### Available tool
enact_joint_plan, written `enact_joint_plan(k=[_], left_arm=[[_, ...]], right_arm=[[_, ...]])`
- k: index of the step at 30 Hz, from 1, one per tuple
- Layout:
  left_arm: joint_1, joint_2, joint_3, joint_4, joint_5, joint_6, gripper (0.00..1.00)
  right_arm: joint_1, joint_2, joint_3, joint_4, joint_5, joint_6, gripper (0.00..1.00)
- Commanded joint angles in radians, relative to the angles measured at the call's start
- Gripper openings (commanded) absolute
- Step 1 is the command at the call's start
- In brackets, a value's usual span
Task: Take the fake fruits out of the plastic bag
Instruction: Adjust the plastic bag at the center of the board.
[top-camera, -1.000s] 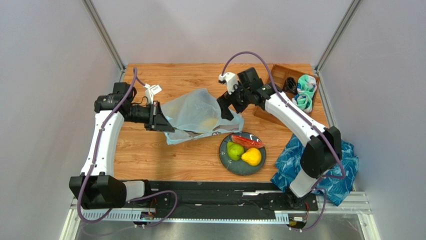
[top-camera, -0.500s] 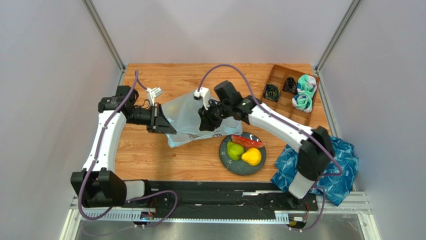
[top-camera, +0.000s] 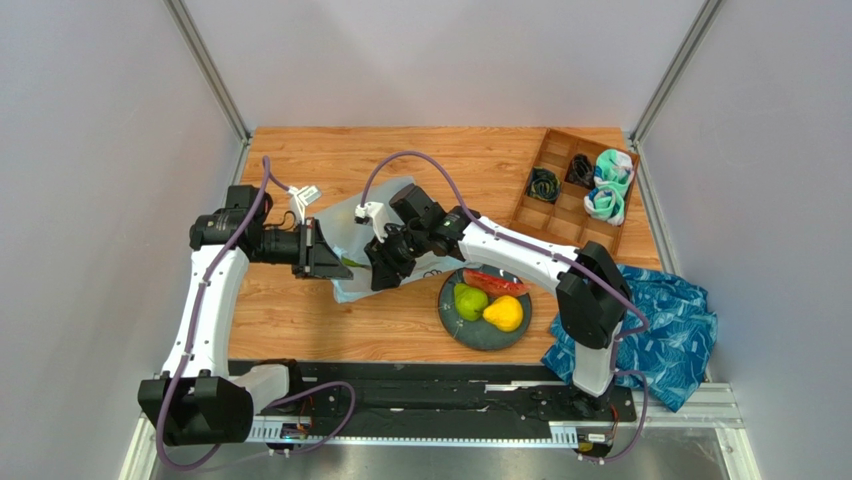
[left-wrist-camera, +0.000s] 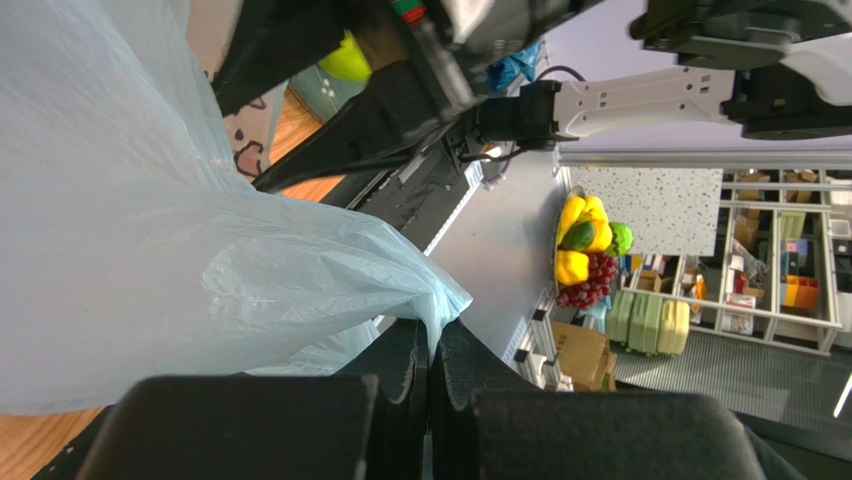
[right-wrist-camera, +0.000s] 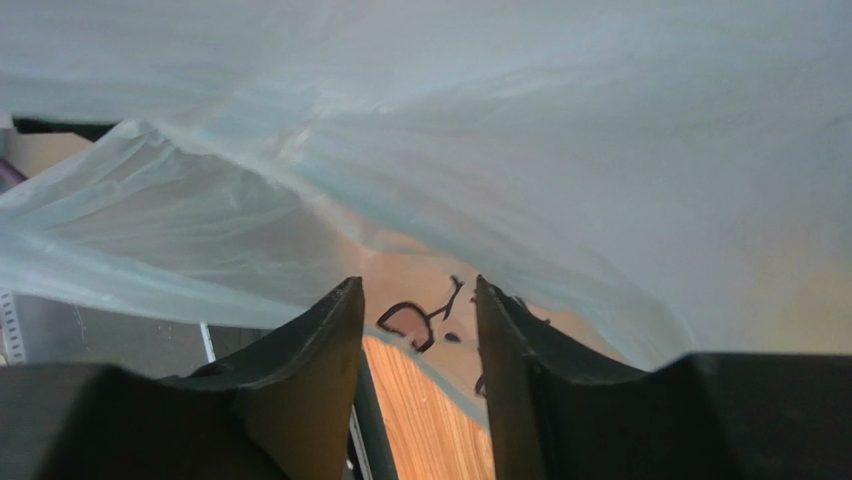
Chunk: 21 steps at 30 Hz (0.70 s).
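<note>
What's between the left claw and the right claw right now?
A fold of the plastic bag, which the left claw pinches; the top view shows it spanning the gap to the open right claw.

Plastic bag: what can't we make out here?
- Fruit left in the plastic bag: top view, right arm covers it; right wrist view shows only film.
- Right gripper inside the bag or above it: unclear in both.
- Plastic bag: top view, partly under the right arm.
</note>
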Motion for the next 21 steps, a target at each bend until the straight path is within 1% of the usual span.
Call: enact_joint_plan(k=[1,2,3,4,5,7,9,11,14,15,16,18,21], left_arm=[[0.019,-0.014,0.045,-0.022,0.083,0.016,0.00],[0.021,-0.017,0.053,-0.036,0.112,0.028,0.00],[0.028,-0.026,0.059,-0.053,0.128,0.048,0.00],[0.033,-0.034,0.068,-0.079,0.143,0.060,0.00],[0.036,-0.045,0.071,-0.097,0.181,0.082,0.00],[0.039,-0.083,0.067,-0.143,0.200,0.123,0.00],[0.038,-0.127,0.054,-0.183,0.229,0.175,0.00],[0.039,-0.166,0.016,-0.205,0.248,0.176,0.00],[0.039,-0.250,-0.042,-0.167,0.260,0.128,0.00],[0.039,-0.284,-0.055,-0.145,0.260,0.069,0.00],[0.039,-0.298,-0.085,-0.098,0.264,0.039,0.00],[0.039,-0.307,-0.107,-0.069,0.278,0.007,0.00],[0.038,-0.289,-0.099,-0.070,0.268,0.013,0.00]], right_arm=[[-0.006,0.077,0.034,0.113,0.093,0.185,0.55],[-0.010,0.097,0.037,0.141,0.144,0.261,0.64],[-0.011,0.102,0.043,0.149,0.199,0.292,0.70],[-0.020,0.109,0.052,0.153,0.301,0.318,0.76],[-0.020,0.117,0.075,0.147,0.345,0.337,0.81],[-0.025,0.122,0.101,0.132,0.445,0.338,0.87],[-0.026,0.119,0.124,0.100,0.499,0.323,0.92],[-0.026,0.111,0.124,0.077,0.589,0.315,1.00],[-0.026,0.089,0.095,0.068,0.661,0.309,1.00],[-0.026,0.089,0.088,0.068,0.663,0.308,1.00],[-0.028,0.094,0.077,0.065,0.666,0.311,1.00],[-0.026,0.106,0.069,0.060,0.660,0.323,1.00],[-0.023,0.126,0.077,0.046,0.631,0.346,1.00]])
